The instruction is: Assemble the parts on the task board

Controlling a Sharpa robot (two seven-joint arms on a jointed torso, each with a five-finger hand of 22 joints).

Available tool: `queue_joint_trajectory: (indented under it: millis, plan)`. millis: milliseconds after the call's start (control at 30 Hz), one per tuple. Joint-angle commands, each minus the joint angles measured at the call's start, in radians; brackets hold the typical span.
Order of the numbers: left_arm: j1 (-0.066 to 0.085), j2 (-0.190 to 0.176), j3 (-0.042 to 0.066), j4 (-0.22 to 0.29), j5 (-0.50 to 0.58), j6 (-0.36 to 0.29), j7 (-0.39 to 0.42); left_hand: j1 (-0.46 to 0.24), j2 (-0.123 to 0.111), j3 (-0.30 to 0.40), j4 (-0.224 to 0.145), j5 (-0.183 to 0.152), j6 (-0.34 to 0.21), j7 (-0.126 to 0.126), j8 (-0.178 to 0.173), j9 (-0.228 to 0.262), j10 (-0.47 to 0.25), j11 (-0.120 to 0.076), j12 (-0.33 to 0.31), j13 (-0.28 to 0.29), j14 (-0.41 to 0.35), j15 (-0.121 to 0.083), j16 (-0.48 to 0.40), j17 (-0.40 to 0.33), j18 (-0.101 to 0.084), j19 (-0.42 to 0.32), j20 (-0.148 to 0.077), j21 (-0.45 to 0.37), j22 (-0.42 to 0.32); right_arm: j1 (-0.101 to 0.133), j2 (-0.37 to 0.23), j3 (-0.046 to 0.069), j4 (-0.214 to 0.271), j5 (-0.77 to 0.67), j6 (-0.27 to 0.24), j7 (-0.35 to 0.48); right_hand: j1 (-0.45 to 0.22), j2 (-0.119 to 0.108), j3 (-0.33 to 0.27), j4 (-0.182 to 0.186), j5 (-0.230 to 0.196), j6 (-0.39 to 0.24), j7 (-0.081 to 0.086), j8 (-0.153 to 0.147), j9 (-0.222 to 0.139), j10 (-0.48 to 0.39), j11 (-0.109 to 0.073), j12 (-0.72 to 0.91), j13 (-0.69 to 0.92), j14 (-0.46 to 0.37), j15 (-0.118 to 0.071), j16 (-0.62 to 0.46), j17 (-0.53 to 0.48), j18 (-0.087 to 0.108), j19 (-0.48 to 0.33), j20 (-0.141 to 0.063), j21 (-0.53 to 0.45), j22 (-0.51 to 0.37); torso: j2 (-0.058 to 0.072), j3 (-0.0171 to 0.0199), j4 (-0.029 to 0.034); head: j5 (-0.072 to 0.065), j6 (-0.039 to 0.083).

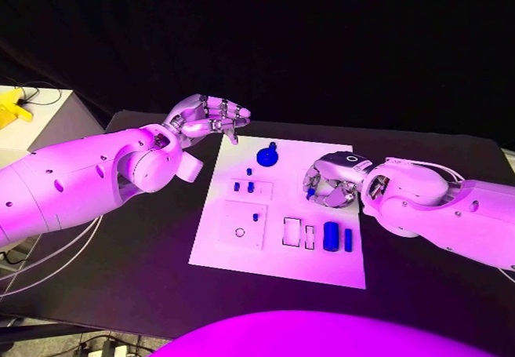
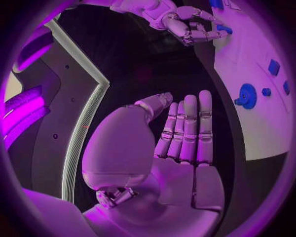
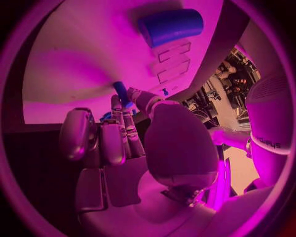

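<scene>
Silver fingers (image 1: 224,114) of the left hand (image 1: 204,117) are seen at the far left corner of the task board (image 1: 232,250), raised off the black surface (image 1: 137,277). In the left wrist view they lie straight and side by side with nothing between them, so that hand is empty. It hangs just beside the board's far edge; a careless sweep to the right could knock the round blue part (image 1: 267,155) that lies just beside it on the board.

Nearer the front, small blue parts (image 1: 250,187) stand on the left side of the board, and two long blue parts (image 1: 331,236) lie side by side at its near right, next to the empty slots (image 1: 292,231).

At the right, the right hand (image 1: 331,184) is held low over the board's right side. A blue peg (image 3: 121,93) is seen in the right wrist view at the tips of its fingers (image 3: 126,133), apparently pinched between the thumb and the neighbouring fingers, with most of its length standing beyond them.

Such a light hold near one end is judged the main risk: the peg could tilt or slip when it is pressed into a hole, and a tilted peg would jam or drop onto the board. The long blue parts lie near the wrist and could be pushed out of place if the arm is lowered or swung towards them.
</scene>
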Motion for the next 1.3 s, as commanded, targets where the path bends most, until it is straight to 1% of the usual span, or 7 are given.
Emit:
queue_joint_trajectory:
  millis: [33,133,300,633,800,1167,1300]
  plan:
    - [0.000,0.002,0.000,0.001,0.006,0.015,0.004,0.008,0.004,-0.005,-0.002,0.002,-0.005,0.002,0.006,0.001,-0.008,0.002,-0.003,-0.001,-0.008,0.001,-0.006,-0.001,0.015,0.003,0.000,-0.006,-0.001,-0.003,-0.001,0.000,0.006,0.012,-0.093,-0.031,0.026,0.035,0.029,-0.009,-0.024,0.021,-0.007,0.020,0.017,0.034,-0.011,-0.004,0.006,0.024,-0.011,0.010,0.012,-0.023,0.029,-0.011,0.036,0.042,0.000,-0.0004,0.0003,0.000,0.000]
    - [0.000,0.002,0.000,0.000,0.006,0.015,0.004,0.008,0.004,-0.005,-0.002,0.002,-0.005,0.002,0.006,0.001,-0.008,0.002,-0.003,-0.001,-0.008,0.001,-0.006,-0.001,0.015,0.003,0.000,-0.006,-0.001,-0.004,-0.003,0.000,0.011,0.017,-0.131,-0.048,0.035,0.046,0.050,-0.020,-0.024,0.025,-0.009,0.032,0.028,0.055,-0.015,-0.008,0.009,0.028,-0.015,0.019,0.026,-0.029,0.035,-0.015,0.068,0.061,-0.001,-0.0003,0.0000,0.000,0.000]
    - [0.000,0.003,0.000,-0.001,0.006,0.016,0.003,0.009,0.005,-0.005,-0.002,0.002,-0.005,0.002,0.007,0.001,-0.008,0.002,-0.002,-0.002,-0.008,0.001,-0.006,-0.001,0.016,0.003,0.000,-0.006,-0.001,-0.005,-0.016,0.001,0.035,0.026,-0.175,-0.064,0.032,0.041,0.067,-0.033,-0.019,0.033,-0.016,0.049,0.047,0.095,-0.025,-0.009,0.017,0.025,-0.023,0.012,0.011,-0.033,0.039,-0.022,0.094,0.078,-0.002,-0.0004,-0.0001,0.001,0.000]
    - [-0.001,0.006,0.000,-0.007,0.007,0.017,0.003,0.009,0.005,-0.005,-0.002,0.002,-0.004,0.002,0.008,0.001,-0.008,0.002,-0.002,-0.002,-0.008,0.001,-0.006,-0.002,0.016,0.003,0.000,-0.006,-0.002,0.006,-0.060,0.018,0.154,0.047,-0.235,-0.061,0.031,0.039,0.074,-0.037,-0.017,0.031,-0.017,0.053,0.053,0.100,-0.026,-0.015,0.018,0.026,-0.024,0.014,0.013,-0.034,0.039,-0.024,0.101,0.082,-0.002,-0.0002,-0.0020,0.011,0.000]
    - [-0.001,0.010,0.000,-0.009,0.008,0.019,0.002,0.009,0.005,-0.005,-0.002,0.002,-0.004,0.002,0.008,0.001,-0.008,0.002,-0.002,-0.002,-0.008,0.001,-0.006,-0.002,0.016,0.003,0.000,-0.006,-0.002,0.007,-0.028,0.022,0.195,0.070,-0.249,-0.043,0.031,0.038,0.077,-0.039,-0.015,0.030,-0.016,0.054,0.056,0.102,-0.026,-0.018,0.018,0.026,-0.024,0.014,0.012,-0.034,0.039,-0.024,0.102,0.083,0.000,0.0004,-0.0033,0.027,0.000]
    - [-0.002,0.027,-0.001,-0.015,0.011,0.020,0.002,0.009,0.005,-0.005,-0.002,0.002,-0.004,0.002,0.008,0.001,-0.008,0.002,-0.002,-0.002,-0.008,0.001,-0.006,-0.002,0.016,0.003,0.000,-0.006,-0.002,-0.028,0.133,0.002,0.146,0.035,-0.204,-0.022,0.030,0.038,0.083,-0.042,-0.011,0.027,-0.015,0.055,0.060,0.103,-0.025,-0.024,0.018,0.024,-0.024,0.010,0.005,-0.033,0.038,-0.025,0.095,0.080,-0.002,-0.0016,0.0048,0.053,0.000]
    - [-0.002,0.030,-0.002,-0.017,0.012,0.020,0.002,0.009,0.005,-0.005,-0.002,0.002,-0.004,0.002,0.008,0.001,-0.008,0.002,-0.002,-0.002,-0.008,0.001,-0.006,-0.002,0.016,0.003,0.000,-0.006,-0.002,-0.045,0.174,-0.004,0.116,0.027,-0.181,-0.018,0.029,0.038,0.084,-0.042,-0.011,0.026,-0.015,0.055,0.060,0.103,-0.025,-0.025,0.018,0.024,-0.024,0.009,0.003,-0.032,0.037,-0.025,0.093,0.079,-0.002,-0.0029,0.0049,0.061,0.000]
